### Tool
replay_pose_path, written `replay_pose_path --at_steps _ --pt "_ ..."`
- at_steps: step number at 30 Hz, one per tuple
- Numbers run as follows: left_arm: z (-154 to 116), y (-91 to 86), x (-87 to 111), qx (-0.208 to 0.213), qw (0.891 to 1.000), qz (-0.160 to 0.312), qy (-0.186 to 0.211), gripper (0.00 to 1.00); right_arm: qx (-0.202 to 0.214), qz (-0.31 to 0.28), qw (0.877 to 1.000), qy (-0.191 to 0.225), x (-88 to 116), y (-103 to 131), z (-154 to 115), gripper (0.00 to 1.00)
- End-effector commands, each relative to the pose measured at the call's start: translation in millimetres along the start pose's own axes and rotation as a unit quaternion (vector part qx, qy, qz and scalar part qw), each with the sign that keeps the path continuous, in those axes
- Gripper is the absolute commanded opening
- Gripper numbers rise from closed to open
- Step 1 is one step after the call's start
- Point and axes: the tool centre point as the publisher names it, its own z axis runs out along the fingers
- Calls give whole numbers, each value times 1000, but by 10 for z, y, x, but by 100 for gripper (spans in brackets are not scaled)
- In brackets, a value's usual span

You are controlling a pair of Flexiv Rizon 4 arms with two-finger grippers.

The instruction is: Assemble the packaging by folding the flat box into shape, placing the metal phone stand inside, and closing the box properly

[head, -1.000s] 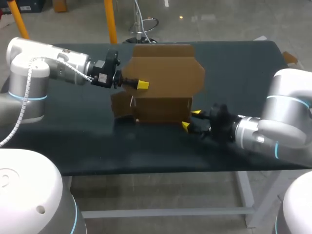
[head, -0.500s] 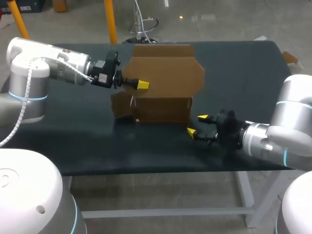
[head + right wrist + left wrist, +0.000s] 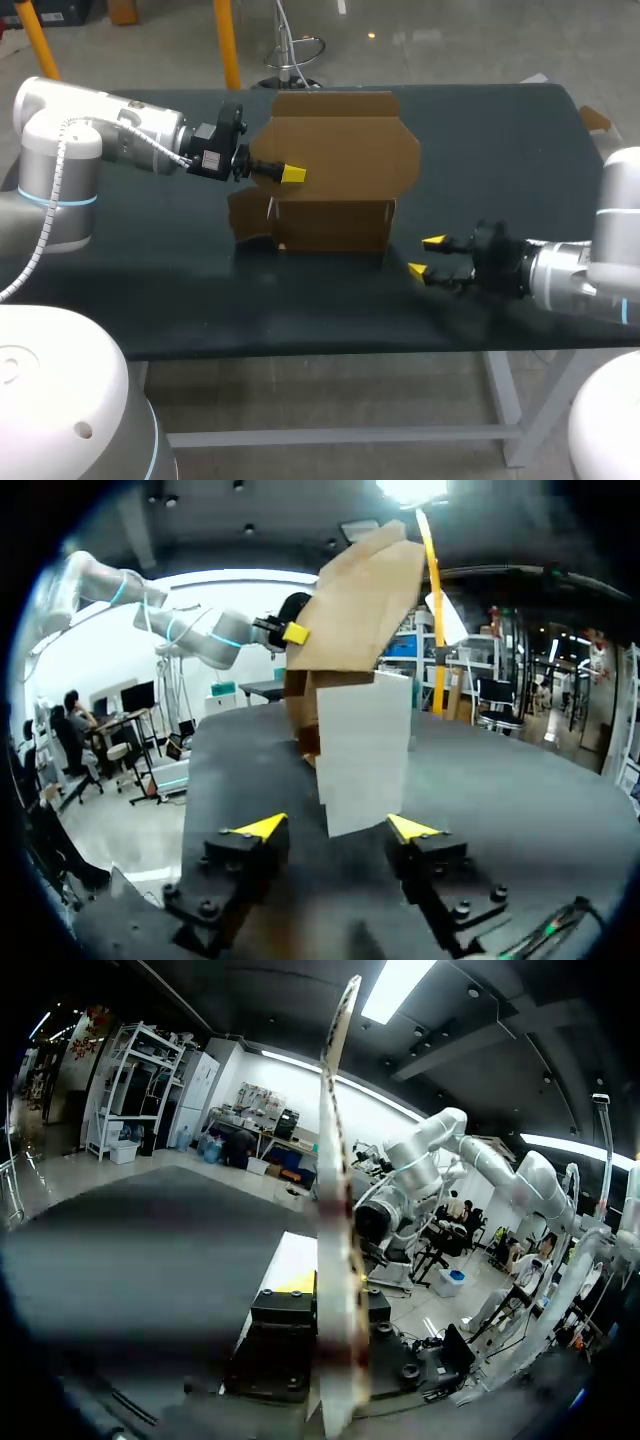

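Here, my left gripper (image 3: 290, 174) is clamped on the upright lid panel (image 3: 345, 145) of the cardboard box (image 3: 335, 225), at the panel's left edge, one finger on each face. The box stands open mid-table (image 3: 300, 310), nearer the far edge, with its long axis running along that edge. My right gripper (image 3: 426, 257) hangs with fingers spread, near the box's right front corner but apart from it. The box lies straight ahead of its fingers. No phone stand shows.

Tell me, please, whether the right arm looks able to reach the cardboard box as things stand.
Probably yes: the open right pincer faces the box across the table, with nothing between them.
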Motion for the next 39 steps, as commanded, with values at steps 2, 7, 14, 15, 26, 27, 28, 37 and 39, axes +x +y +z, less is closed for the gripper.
replay_pose_path --at_steps 2,7,14,15,26,27,28,37,39 --pt "15 19 -14 -1 1000 0 2 0 7 -8 998 60 -101 37 -68 66" --pt "15 19 -14 -1 1000 0 2 0 18 -25 997 73 -137 59 1 58" --pt "15 19 -14 -1 1000 0 2 0 22 -34 995 87 -227 90 168 47" --pt "15 19 -14 -1 1000 0 2 0 22 -36 995 88 -242 94 188 47" --pt "15 19 -14 -1 1000 0 2 0 27 -69 992 98 -267 157 416 48" --pt "15 19 -14 -1 1000 0 2 0 29 -75 992 95 -262 161 431 47" --pt "15 19 -14 -1 1000 0 2 0 30 -79 992 91 -257 164 445 47" --pt "15 19 -14 -1 1000 0 2 0 29 -88 993 79 -244 182 504 47" --pt "15 19 -14 -1 1000 0 2 0 27 -86 993 78 -238 179 516 47"
